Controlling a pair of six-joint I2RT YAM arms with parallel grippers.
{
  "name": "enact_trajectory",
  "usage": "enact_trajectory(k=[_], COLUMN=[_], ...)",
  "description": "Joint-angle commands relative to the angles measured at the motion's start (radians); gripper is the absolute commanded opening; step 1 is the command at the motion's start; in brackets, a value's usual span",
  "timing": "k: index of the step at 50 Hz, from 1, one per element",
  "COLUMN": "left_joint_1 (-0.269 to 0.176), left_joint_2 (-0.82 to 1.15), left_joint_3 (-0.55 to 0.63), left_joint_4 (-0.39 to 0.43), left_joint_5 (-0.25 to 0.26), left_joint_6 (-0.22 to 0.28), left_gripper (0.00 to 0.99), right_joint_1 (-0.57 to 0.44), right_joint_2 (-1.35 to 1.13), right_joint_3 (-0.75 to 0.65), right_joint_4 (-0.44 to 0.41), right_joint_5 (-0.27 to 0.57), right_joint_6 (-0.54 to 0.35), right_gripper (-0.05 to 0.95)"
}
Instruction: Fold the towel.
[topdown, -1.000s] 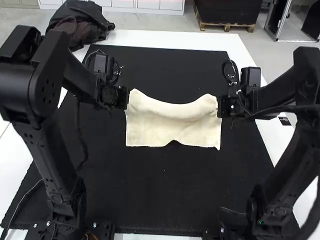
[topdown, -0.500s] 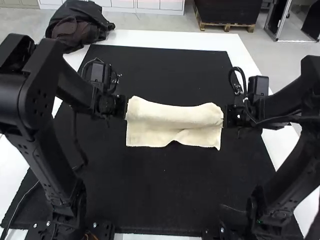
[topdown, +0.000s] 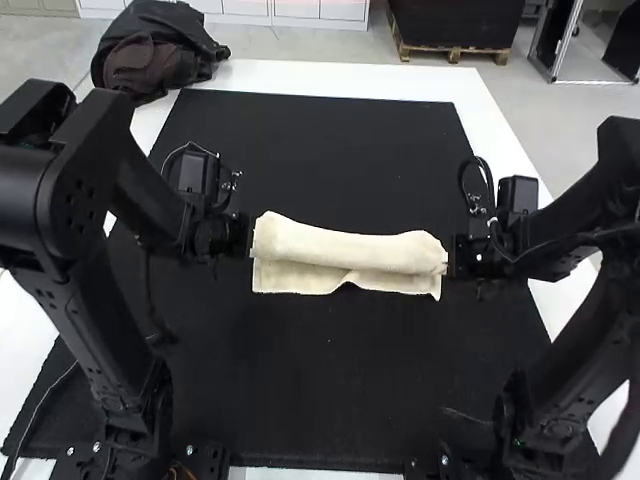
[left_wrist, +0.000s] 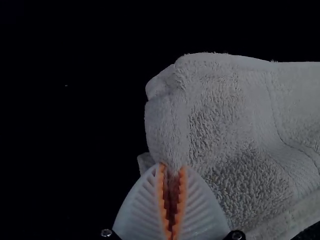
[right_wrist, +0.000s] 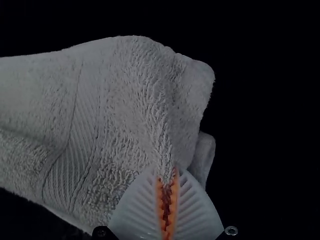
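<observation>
Bunched dark garment (topdown: 155, 60) at the white table's (topdown: 330, 78) far left corner; next the left gripper (topdown: 252, 240), white ribbed fingers pinched together on the left end of the upper fold of the cream terry towel (topdown: 345, 250). I see the towel running crosswise over the black mat (topdown: 330, 380), puffy fold above a flatter, notched near edge, right end clamped in the right gripper's (topdown: 448, 262) closed fingers.
</observation>
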Motion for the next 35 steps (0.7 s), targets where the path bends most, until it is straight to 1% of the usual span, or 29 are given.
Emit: enact_trajectory(k=[1,7,10,22,24,25,26,28,30,31,32,34,35], left_joint_1=[0.002,0.002,0.002,0.002,0.002,0.002,0.002,0.004,0.004,0.007,0.007,0.007,0.007], left_joint_2=[-0.022,-0.016,-0.008,0.047,0.057,0.064,0.068,0.076,0.077,0.077,0.076,0.076,0.077], left_joint_3=[-0.023,-0.047,-0.064,-0.099,-0.101,-0.101,-0.101,-0.101,-0.101,-0.101,-0.101,-0.101,-0.101], left_joint_4=[0.024,0.041,0.067,0.161,0.173,0.179,0.187,0.192,0.193,0.193,0.193,0.192,0.192], left_joint_5=[-0.038,-0.041,-0.041,-0.044,-0.046,-0.046,-0.047,-0.052,-0.055,-0.055,-0.055,-0.055,-0.053], left_joint_6=[-0.005,0.0,0.003,0.012,0.012,0.012,0.012,0.012,0.012,0.012,0.012,0.011,0.011], left_gripper=[0.026,0.026,0.026,0.026,0.026,0.031,0.054,0.161,0.328,0.421,0.474,0.546,0.602], right_joint_1=[-0.022,-0.022,-0.022,-0.022,-0.024,-0.025,-0.025,-0.027,-0.027,-0.027,-0.028,-0.03,-0.031], right_joint_2=[0.039,0.085,0.112,0.186,0.186,0.186,0.186,0.184,0.183,0.181,0.178,0.171,0.166], right_joint_3=[-0.011,-0.012,-0.011,-0.006,-0.006,-0.005,-0.005,0.001,0.006,0.009,0.009,0.011,0.011], right_joint_4=[0.026,0.057,0.081,0.123,0.124,0.124,0.124,0.123,0.115,0.11,0.106,0.096,0.093], right_joint_5=[0.021,0.026,0.03,0.037,0.037,0.035,0.035,0.035,0.035,0.035,0.035,0.035,0.035], right_joint_6=[-0.029,-0.038,-0.039,-0.056,-0.056,-0.056,-0.058,-0.058,-0.058,-0.059,-0.058,-0.059,-0.059], right_gripper=[-0.02,-0.02,-0.02,-0.02,-0.02,0.0,0.04,0.11,0.18,0.22,0.26,0.33,0.36])
